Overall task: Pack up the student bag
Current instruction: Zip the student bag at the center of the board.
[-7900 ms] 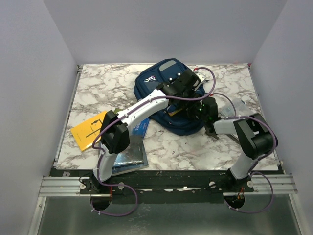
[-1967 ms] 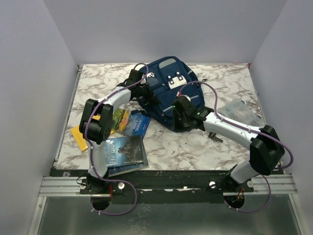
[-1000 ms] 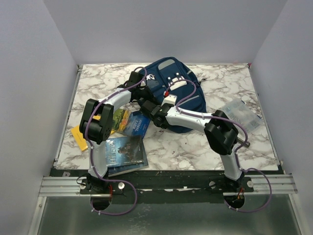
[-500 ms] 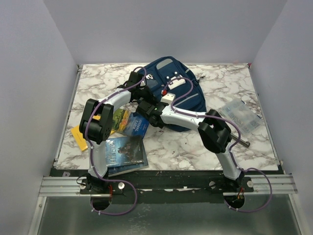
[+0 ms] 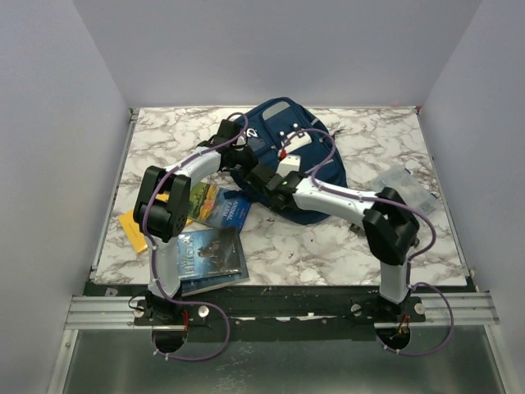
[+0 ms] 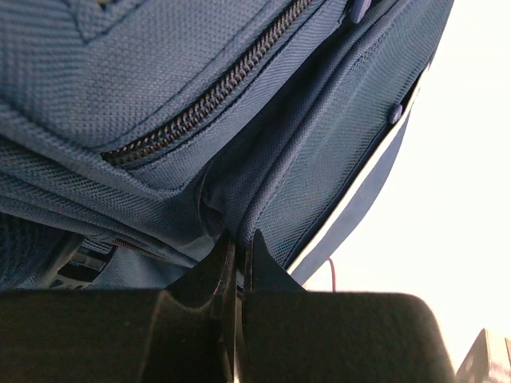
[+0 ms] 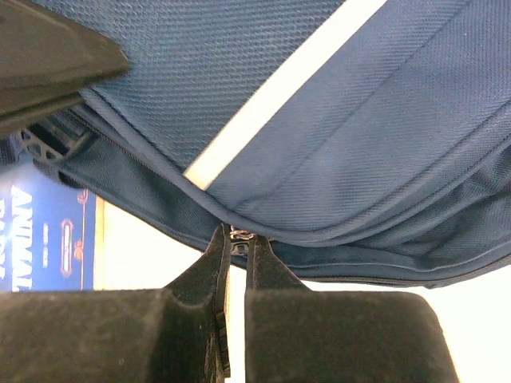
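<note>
Marble-patterned table. Four books are counted on its left half.
- One dark-covered book is seen on top of another nearest the front edge.
- One yellow book lies behind it to the left, partly hidden by the left arm.
- One book, part green-and-yellow and part blue, lies beyond. The blue part is lettered "ANIMAL" in the right wrist view.

One clear plastic box is noted at the right, partly behind the right arm.

One student bag, navy, is laid at centre rear. Two grippers are counted, both at its near-left edge.
- Right gripper: tips are pressed together at the bag's lower seam, with one small metal piece pinched between them.
- Left gripper: tips are clamped on a fold of bag fabric below one zipper.
</note>
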Robot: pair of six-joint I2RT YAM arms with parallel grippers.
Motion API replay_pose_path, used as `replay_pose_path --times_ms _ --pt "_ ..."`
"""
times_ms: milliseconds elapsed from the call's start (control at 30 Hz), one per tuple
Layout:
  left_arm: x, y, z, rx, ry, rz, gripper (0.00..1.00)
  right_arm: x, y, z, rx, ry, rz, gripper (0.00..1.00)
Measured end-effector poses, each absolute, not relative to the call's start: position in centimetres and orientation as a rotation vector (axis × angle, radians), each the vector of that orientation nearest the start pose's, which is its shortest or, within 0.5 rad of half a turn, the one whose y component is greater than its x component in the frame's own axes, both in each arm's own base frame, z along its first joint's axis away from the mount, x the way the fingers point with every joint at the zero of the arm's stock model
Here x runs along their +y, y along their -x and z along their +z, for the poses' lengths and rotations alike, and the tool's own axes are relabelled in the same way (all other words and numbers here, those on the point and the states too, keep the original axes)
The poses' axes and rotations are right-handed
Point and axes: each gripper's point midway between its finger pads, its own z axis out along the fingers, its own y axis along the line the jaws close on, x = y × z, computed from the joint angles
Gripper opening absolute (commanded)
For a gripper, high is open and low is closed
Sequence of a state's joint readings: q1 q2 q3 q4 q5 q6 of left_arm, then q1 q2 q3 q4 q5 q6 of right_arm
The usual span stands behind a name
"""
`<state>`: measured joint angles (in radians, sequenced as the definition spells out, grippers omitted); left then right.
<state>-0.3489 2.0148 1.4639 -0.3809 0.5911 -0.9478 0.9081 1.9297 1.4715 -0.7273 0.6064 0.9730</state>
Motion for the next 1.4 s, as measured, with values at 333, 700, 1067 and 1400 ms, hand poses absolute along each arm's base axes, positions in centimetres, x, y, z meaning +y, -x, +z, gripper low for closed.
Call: replay_pose_path --times_ms 333,700,1067,1400 --pt "-28.1 -39.7 10.4 2.724 0.475 -1.199 0.0 26.7 -30.2 8.5 2.501 -0.095 0.344 0.01" --pt "-28.8 -40.1 11.2 2.7 0.359 -1.219 0.0 19.5 -32.1 9.4 2.499 -0.094 0.448 0.01" --pt "-28.4 -41.3 11.9 2.659 0.205 -1.165 0.0 16.8 -35.1 10.3 2.481 0.28 0.105 0.01" --pt "-28.1 -42.7 11.7 2.63 0.053 -1.095 0.0 10.7 -40.0 6.8 2.432 0.597 -0.225 0.01"
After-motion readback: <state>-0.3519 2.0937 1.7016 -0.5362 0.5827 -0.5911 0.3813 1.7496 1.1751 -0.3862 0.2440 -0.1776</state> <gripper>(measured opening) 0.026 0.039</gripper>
